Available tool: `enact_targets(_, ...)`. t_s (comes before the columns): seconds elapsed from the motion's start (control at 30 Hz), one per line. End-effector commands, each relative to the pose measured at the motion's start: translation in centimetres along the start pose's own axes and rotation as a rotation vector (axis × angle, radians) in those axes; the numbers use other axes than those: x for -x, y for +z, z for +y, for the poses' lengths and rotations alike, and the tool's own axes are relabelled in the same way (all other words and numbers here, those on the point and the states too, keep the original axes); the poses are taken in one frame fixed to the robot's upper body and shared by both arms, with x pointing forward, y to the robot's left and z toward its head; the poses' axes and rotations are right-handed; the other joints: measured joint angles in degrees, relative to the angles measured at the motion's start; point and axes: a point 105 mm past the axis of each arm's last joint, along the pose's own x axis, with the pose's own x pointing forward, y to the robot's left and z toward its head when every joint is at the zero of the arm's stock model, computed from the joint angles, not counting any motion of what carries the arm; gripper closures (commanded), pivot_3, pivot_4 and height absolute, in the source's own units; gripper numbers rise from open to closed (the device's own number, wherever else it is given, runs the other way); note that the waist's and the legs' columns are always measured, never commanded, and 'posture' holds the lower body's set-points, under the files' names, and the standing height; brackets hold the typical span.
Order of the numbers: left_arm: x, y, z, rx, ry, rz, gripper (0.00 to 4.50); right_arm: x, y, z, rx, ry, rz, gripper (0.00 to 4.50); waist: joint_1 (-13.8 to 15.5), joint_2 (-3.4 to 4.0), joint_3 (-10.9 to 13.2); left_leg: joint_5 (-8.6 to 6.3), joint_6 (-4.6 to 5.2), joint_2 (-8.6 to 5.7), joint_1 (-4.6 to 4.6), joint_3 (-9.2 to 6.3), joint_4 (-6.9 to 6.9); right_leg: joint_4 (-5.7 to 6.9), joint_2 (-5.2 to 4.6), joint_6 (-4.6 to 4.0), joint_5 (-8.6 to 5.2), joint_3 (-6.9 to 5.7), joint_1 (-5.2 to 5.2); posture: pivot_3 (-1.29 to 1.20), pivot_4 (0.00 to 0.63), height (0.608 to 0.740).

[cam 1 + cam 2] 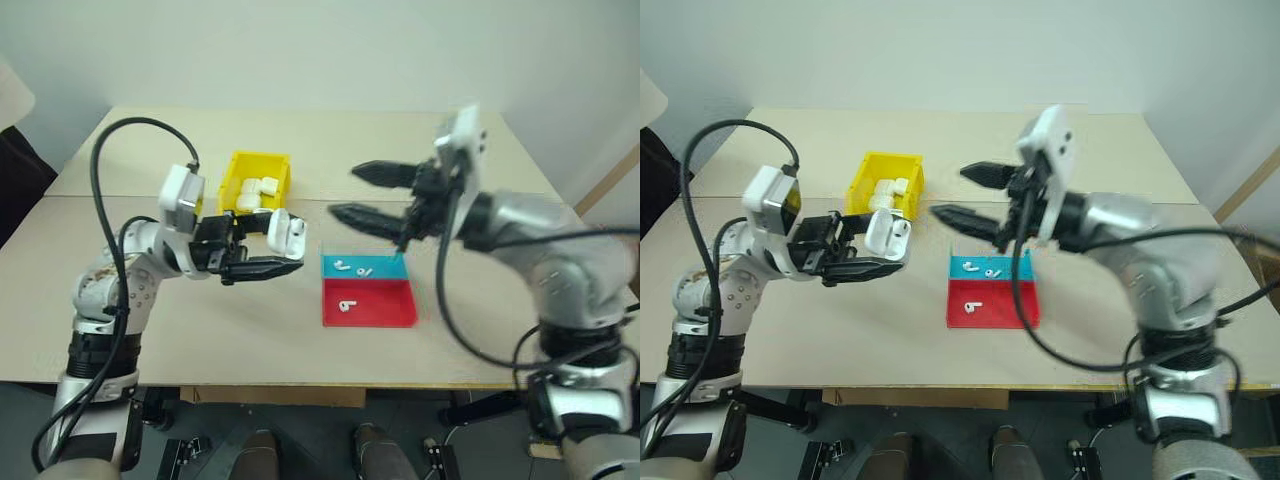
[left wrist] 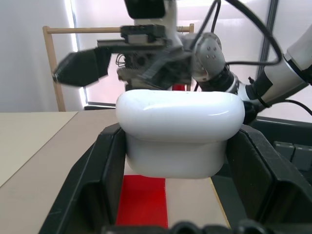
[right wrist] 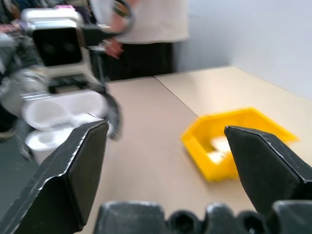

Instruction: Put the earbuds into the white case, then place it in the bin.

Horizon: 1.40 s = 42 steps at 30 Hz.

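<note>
My left gripper [image 1: 272, 248] is shut on the white case [image 1: 286, 231] and holds it in the air over the table, right of the yellow bin [image 1: 240, 170]. From the left wrist the case [image 2: 180, 126] sits between both black fingers [image 2: 100, 170]. In the right wrist view the case [image 3: 48, 119] looks flipped open, showing two hollows. The earbuds lie on a red-and-teal tray [image 1: 400, 310]: two on the teal half [image 1: 342, 266] and one on the red half [image 1: 346, 305]. My right gripper [image 1: 346, 191] stands open in the air, right of the case and above the tray, pointing at it.
The bin holds a few other white cases [image 1: 256, 190]. It stands at the table's [image 1: 200, 330] back middle; the tray is in the middle, toward the right. A person [image 3: 146, 29] stands beyond the table's far side in the right wrist view.
</note>
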Motion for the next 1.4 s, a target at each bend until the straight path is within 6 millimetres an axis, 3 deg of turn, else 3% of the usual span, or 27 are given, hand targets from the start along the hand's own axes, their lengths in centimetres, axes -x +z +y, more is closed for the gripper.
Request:
enact_targets(0.03, 0.4, 0.9, -0.7, -0.054, -0.028, -0.009, 1.71, 0.0, -2.1, -1.5, 0.153, 0.088, 0.255, 0.55, -0.3, 0.03, 0.0, 0.0, 0.0, 0.0, 0.0, 0.04, 0.0, -0.02, 0.0, 0.0, 0.0, 0.01, -0.02, 0.0, 0.15, 0.74)
enact_targets(0.17, 0.5, 0.7, -1.1, -0.056, -0.016, -0.004, 1.71, -1.0, -4.5, -3.1, 0.386, 0.216, 0.45, 1.85, -1.0, 0.02, 0.0, 0.0, 0.01, 0.02, 0.05, 0.08, -0.03, 0.01, 0.02, 0.04, -0.02, 0.06, -0.04, 0.0, 0.15, 0.74)
enact_targets(0.37, 0.7, 0.6, -1.7, -0.056, 0.013, 0.001, 1.71, -2.9, -6.4, -3.9, 0.626, 0.435, 0.564, 1.85, -1.5, 0.03, 0.0, -0.01, 0.0, 0.01, -0.03, 0.07, -0.01, -0.02, -0.01, 0.02, 0.0, 0.05, -0.06, 0.0, 0.15, 0.74)
enact_targets(0.5, 1.0, 0.7, -2.1, -0.06, 0.038, 0.012, 1.71, -4.3, -8.8, -4.7, 0.73, 0.524, 0.684, 1.85, -1.6, 0.04, 0.1, 0.0, 0.0, 0.02, 0.03, 0.05, -0.02, 0.03, -0.01, 0.0, 0.01, 0.04, -0.05, 0.0, 0.15, 0.74)
enact_targets(0.57, 1.1, 0.7, -2.2, -0.061, 0.045, 0.013, 1.71, -4.8, -9.3, -5.1, 0.745, 0.53, 0.704, 1.85, -1.6, 0.04, 0.1, 0.0, -0.01, 0.02, 0.05, 0.05, -0.01, 0.05, -0.01, -0.01, 0.02, 0.04, -0.03, 0.0, 0.15, 0.74)
enact_targets(0.63, 1.2, 0.8, -2.4, -0.064, 0.055, 0.019, 1.71, -5.2, -9.9, -5.1, 0.752, 0.553, 0.73, 2.43, -1.5, 0.06, 0.1, 0.0, -0.01, 0.02, 0.04, 0.04, -0.01, 0.06, -0.01, -0.02, 0.02, 0.03, -0.03, 0.0, 0.15, 0.74)
enact_targets(0.97, 1.8, 0.9, -3.1, -0.075, 0.086, 0.045, 1.71, -5.3, -11.8, -5.0, 0.805, 0.648, 0.843, 2.43, -1.6, 0.13, 0.1, 0.0, -0.02, 0.01, 0.09, 0.03, -0.02, 0.1, -0.01, -0.03, 0.03, 0.02, -0.03, 0.0, 0.15, 0.74)
enact_targets(1.4, 1.9, 0.7, -3.7, -0.083, 0.121, 0.057, 1.71, -6.1, -13.7, -4.0, 0.816, 0.687, 0.857, 2.43, -1.6, 0.17, 0.1, 0.01, -0.03, 0.01, 0.1, 0.02, -0.03, 0.14, -0.01, -0.04, 0.03, 0.02, -0.03, 0.0, 0.15, 0.74)
